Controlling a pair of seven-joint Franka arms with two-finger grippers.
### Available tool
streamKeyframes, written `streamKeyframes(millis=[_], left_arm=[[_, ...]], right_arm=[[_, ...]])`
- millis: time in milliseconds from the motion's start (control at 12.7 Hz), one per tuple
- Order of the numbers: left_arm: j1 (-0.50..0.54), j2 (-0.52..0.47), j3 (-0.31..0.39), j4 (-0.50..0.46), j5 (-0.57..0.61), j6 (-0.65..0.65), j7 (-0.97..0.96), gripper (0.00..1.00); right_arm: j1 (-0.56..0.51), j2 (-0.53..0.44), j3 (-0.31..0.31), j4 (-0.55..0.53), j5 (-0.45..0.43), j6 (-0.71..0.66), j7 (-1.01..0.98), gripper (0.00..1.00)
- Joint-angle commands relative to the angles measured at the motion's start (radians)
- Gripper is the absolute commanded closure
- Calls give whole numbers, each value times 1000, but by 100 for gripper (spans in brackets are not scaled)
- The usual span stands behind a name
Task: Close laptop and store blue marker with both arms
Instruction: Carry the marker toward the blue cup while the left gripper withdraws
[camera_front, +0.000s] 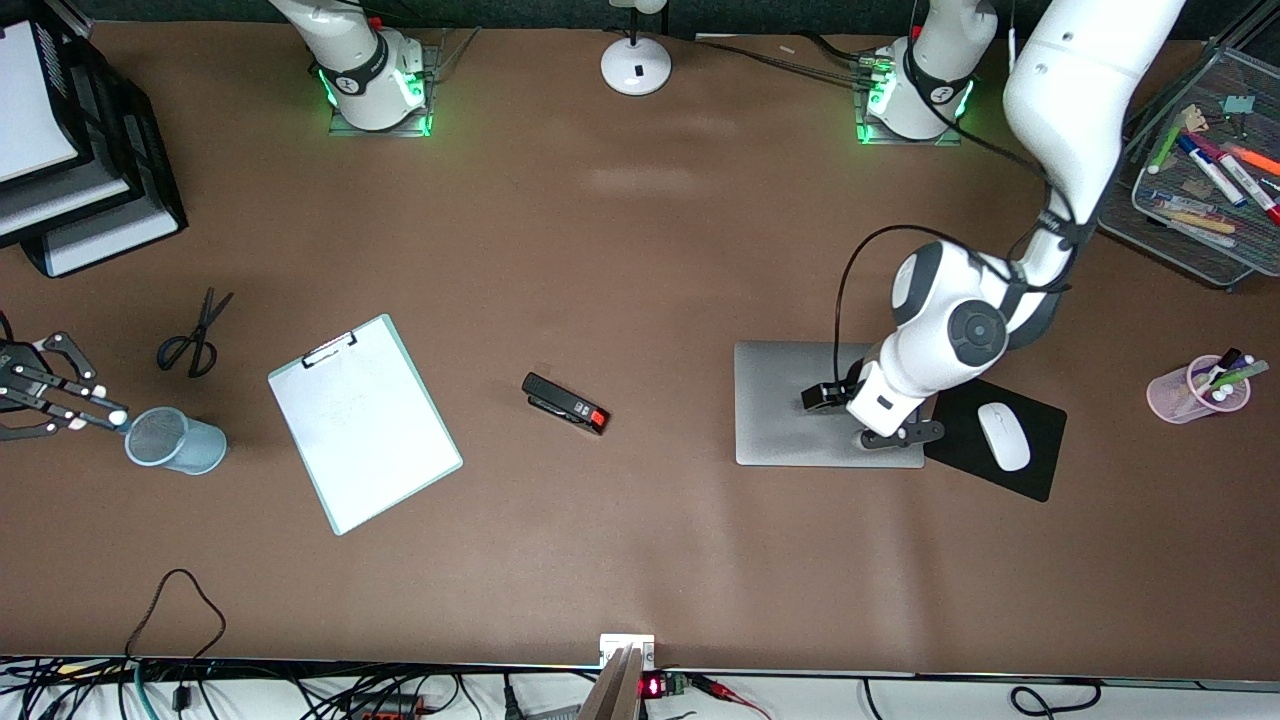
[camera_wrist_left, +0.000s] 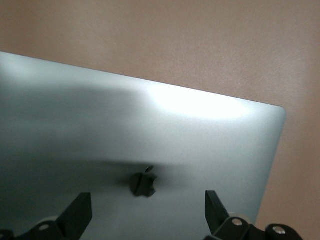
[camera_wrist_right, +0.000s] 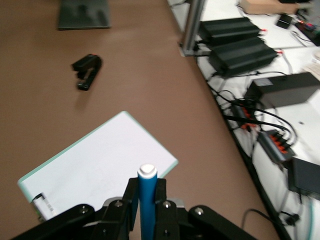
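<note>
The laptop (camera_front: 790, 400) lies closed on the table toward the left arm's end, silver lid up; the lid and its dark apple logo fill the left wrist view (camera_wrist_left: 150, 145). My left gripper (camera_front: 862, 416) is open just above the lid, its fingers (camera_wrist_left: 77, 215) wide apart on either side of the logo. My right gripper (camera_front: 85, 408) is at the right arm's end of the table, shut on the blue marker (camera_wrist_right: 147, 195). The marker's whitish end (camera_front: 118, 417) is much higher than the rim of a blue-grey mesh cup (camera_front: 175, 440).
A white clipboard (camera_front: 362, 420), scissors (camera_front: 195, 335) and a black stapler (camera_front: 565, 403) lie mid-table. A white mouse (camera_front: 1003, 436) on a black pad (camera_front: 1040, 420) sits beside the laptop. A pink pen cup (camera_front: 1195, 390), a mesh marker tray (camera_front: 1200, 210) and stacked black trays (camera_front: 90, 160) stand at the table's ends.
</note>
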Motion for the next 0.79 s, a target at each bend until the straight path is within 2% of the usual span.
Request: streamKeyframes(millis=[0, 237, 710], left_arm=[[1, -96, 13, 6, 68, -109, -2, 0], [16, -181, 19, 6, 76, -154, -1, 0], [79, -384, 16, 6, 76, -349, 81, 0]], right_arm=[[-43, 38, 14, 18, 28, -99, -134, 97], [-76, 104, 14, 70, 28, -235, -203, 97], [-109, 141, 14, 88, -8, -242, -297, 97]])
